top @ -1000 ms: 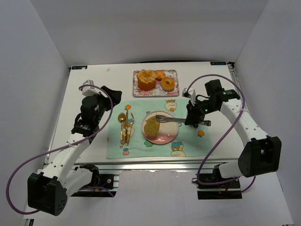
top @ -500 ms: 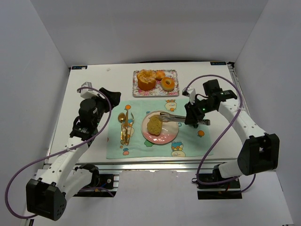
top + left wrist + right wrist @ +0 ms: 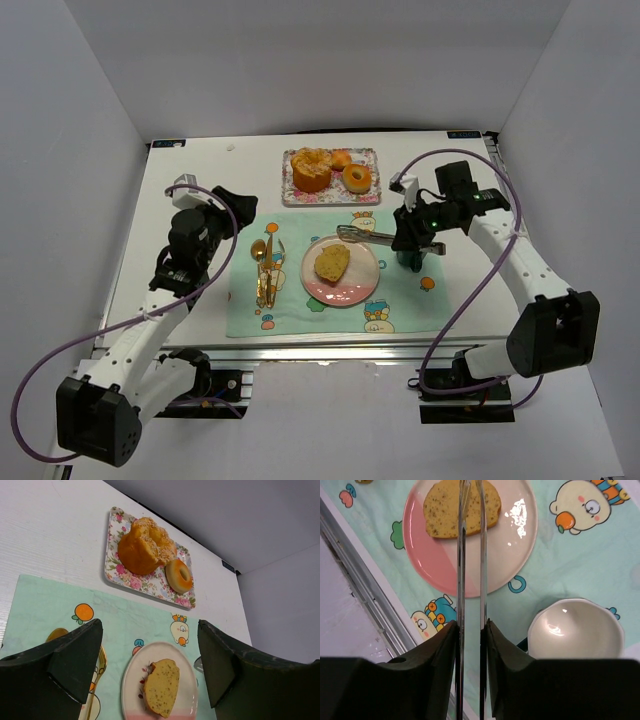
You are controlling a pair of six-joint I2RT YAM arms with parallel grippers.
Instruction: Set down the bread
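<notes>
bread (image 3: 331, 262) lying flat on pink plate (image 3: 347, 291), nothing gripping it. Plate mid mint placemat (image 3: 400, 300). tongs (image 3: 370, 236) over plate's 1 o'clock rim, arms slightly apart, tips clear of bread. right gripper (image 3: 470, 630) clamped on tongs handle, at plate's 3 o'clock, dark green mug just beside. gold cutlery (image 3: 264, 270) at 9 o'clock. floral tray (image 3: 145, 582) at 12 o'clock. left gripper (image 3: 150, 640) spread wide, empty, 9 o'clock beyond cutlery.

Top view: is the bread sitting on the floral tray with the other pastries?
No, the bread lies on the pink plate on the placemat, well apart from the floral tray.
</notes>
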